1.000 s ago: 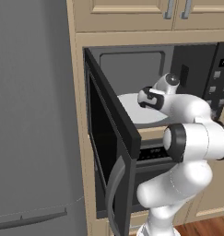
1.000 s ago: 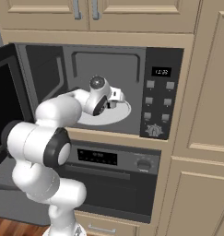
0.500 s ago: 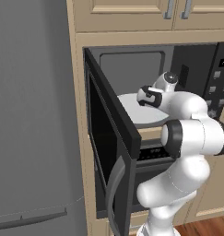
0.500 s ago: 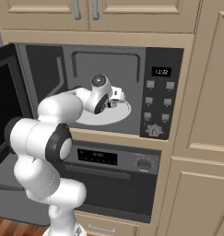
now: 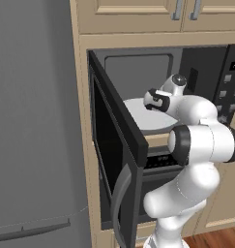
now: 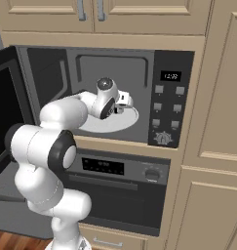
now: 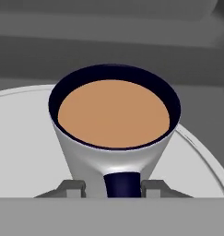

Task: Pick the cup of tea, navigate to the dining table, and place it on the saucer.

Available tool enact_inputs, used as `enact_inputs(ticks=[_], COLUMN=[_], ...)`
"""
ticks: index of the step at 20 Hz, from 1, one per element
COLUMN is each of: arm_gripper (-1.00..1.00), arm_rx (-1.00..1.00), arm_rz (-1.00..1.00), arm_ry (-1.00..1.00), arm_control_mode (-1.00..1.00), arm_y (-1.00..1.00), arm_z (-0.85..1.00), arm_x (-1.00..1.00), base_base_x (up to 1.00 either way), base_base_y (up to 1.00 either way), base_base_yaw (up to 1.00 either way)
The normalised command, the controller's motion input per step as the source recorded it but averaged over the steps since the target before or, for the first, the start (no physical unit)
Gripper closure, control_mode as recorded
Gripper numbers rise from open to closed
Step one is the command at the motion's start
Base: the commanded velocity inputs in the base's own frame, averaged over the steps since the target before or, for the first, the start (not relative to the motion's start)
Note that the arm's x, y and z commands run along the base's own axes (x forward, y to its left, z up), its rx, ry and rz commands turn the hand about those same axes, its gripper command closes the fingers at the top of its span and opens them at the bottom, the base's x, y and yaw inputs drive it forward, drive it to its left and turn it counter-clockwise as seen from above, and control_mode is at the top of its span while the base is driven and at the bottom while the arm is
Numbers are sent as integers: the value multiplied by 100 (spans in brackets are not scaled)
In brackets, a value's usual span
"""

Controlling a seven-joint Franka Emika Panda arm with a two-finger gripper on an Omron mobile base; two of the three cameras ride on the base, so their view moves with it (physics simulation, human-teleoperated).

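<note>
Beige cabinets (image 6: 222,122) surround an open microwave (image 6: 115,93) at frame centre; a grey refrigerator (image 5: 36,121) fills the left, an oven (image 6: 120,185) below.

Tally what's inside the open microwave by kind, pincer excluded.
Cup of tea: 1
Round pale turntable plate under the cup: 1
Total: 2
</note>
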Motion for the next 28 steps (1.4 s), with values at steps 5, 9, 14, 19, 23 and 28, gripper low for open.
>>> enact_inputs(ticks=[5,9,14,19,23,28], arm_gripper=[100,100,100,100,100,100], arm_rx=[0,0,0,0,0,0], arm_rz=[0,0,0,0,0,0], arm_ry=[0,-1,-7,-10,-10,-1], arm_control_mode=[-100,-100,-100,-100,-100,-100], arm_y=[0,0,0,0,0,0], arm_z=[-7,-4,3,19,25,36], arm_x=[0,-5,-39,-59,-63,-66], base_base_x=[0,0,0,0,0,0], base_base_y=[0,0,0,0,0,0], base_base_yaw=[0,0,0,0,0,0])
